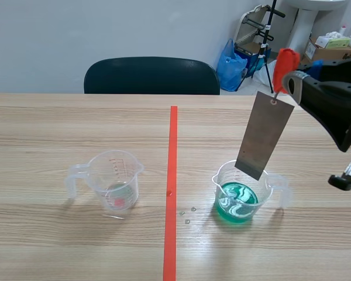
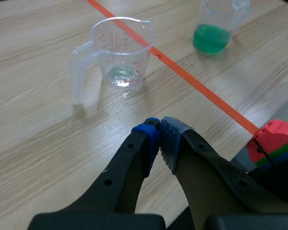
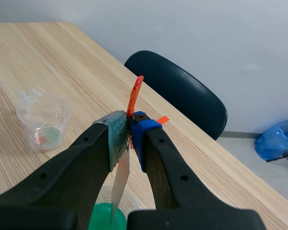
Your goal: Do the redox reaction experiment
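Observation:
My right gripper (image 1: pixel 288 75) (image 3: pixel 129 133) is shut on an orange-red tag (image 1: pixel 285 61) (image 3: pixel 134 93). A grey metal plate (image 1: pixel 263 134) (image 3: pixel 120 184) hangs from the tag. The plate's lower edge sits at about rim height over a clear beaker of green liquid (image 1: pixel 237 202) (image 3: pixel 103 216) (image 2: pixel 211 36), right of the tape line. Whether the plate touches the liquid I cannot tell. A second clear beaker (image 1: pixel 114 178) (image 2: pixel 122 52) (image 3: pixel 42 120), holding a little pale liquid, stands left of the line. My left gripper (image 2: pixel 159 130) is shut on nothing, near the table's front edge and well short of that beaker.
A few droplets (image 1: pixel 187 214) lie on the wood between the tape line (image 1: pixel 172 175) and the green beaker. A dark chair (image 1: pixel 152 76) stands behind the table's far edge. A blue bag (image 1: pixel 231 61) and boxes (image 1: pixel 330 47) are on the floor at the back right.

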Robot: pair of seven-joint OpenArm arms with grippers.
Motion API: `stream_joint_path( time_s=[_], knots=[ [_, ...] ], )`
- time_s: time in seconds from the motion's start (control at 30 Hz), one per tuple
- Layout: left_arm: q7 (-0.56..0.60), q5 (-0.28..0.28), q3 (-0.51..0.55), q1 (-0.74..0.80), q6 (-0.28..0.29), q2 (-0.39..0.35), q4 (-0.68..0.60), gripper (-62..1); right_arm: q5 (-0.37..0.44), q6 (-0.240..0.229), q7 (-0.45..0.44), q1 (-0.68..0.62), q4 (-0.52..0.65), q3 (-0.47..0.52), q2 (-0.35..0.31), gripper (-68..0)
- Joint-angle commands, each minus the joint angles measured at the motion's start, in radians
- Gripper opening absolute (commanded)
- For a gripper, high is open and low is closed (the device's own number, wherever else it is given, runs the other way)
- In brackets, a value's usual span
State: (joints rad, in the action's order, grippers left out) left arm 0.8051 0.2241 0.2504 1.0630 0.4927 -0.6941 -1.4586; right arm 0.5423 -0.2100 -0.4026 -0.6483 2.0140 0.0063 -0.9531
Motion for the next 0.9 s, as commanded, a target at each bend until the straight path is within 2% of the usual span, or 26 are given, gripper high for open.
stream_joint_path(
  time_s=[0.0, 0.2, 0.27, 0.37, 0.43, 0.57, 0.63, 0.7, 0.8, 0.87],
  knots=[
    [0.081, -0.032, 0.012, 0.024, -0.034, 0.05, 0.013, -58.1, 0.011, 0.003, -0.015, 0.014, 0.016, 0.008, -0.002, -65.7],
    [0.348, -0.214, 0.085, 0.187, -0.192, 0.138, 0.06, -57.7, 0.011, 0.002, -0.014, 0.014, 0.016, 0.008, -0.002, -65.7],
    [0.402, -0.257, 0.099, 0.229, -0.219, 0.143, 0.074, -57.7, 0.011, 0.002, -0.014, 0.014, 0.016, 0.008, -0.002, -65.7],
    [0.438, -0.284, 0.116, 0.254, -0.22, 0.145, 0.092, -57.3, 0.011, 0.002, -0.012, 0.014, 0.016, 0.008, -0.002, -65.7],
    [0.437, -0.299, 0.129, 0.254, -0.22, 0.145, 0.098, -50.2, 0.011, 0.0, -0.011, 0.014, 0.016, 0.008, -0.002, -65.7],
    [0.432, -0.291, 0.15, 0.254, -0.218, 0.145, 0.104, -23.1, 0.011, 0.0, -0.006, 0.014, 0.016, 0.008, -0.002, -65.7],
    [0.433, -0.258, 0.154, 0.254, -0.211, 0.145, 0.105, -12.5, 0.011, 0.0, -0.004, 0.014, 0.016, 0.008, -0.002, -65.7],
    [0.434, -0.22, 0.154, 0.254, -0.209, 0.145, 0.105, -7.6, 0.011, -0.001, -0.004, 0.013, 0.016, 0.007, -0.002, -65.7],
    [0.416, -0.216, 0.154, 0.254, -0.206, 0.145, 0.105, -1.3, 0.011, -0.001, -0.005, 0.014, 0.016, 0.006, -0.002, -65.7],
    [0.418, -0.209, 0.154, 0.254, -0.206, 0.145, 0.105, 0.7, 0.011, -0.001, -0.004, 0.014, 0.016, 0.006, -0.002, -65.7]
  ],
)
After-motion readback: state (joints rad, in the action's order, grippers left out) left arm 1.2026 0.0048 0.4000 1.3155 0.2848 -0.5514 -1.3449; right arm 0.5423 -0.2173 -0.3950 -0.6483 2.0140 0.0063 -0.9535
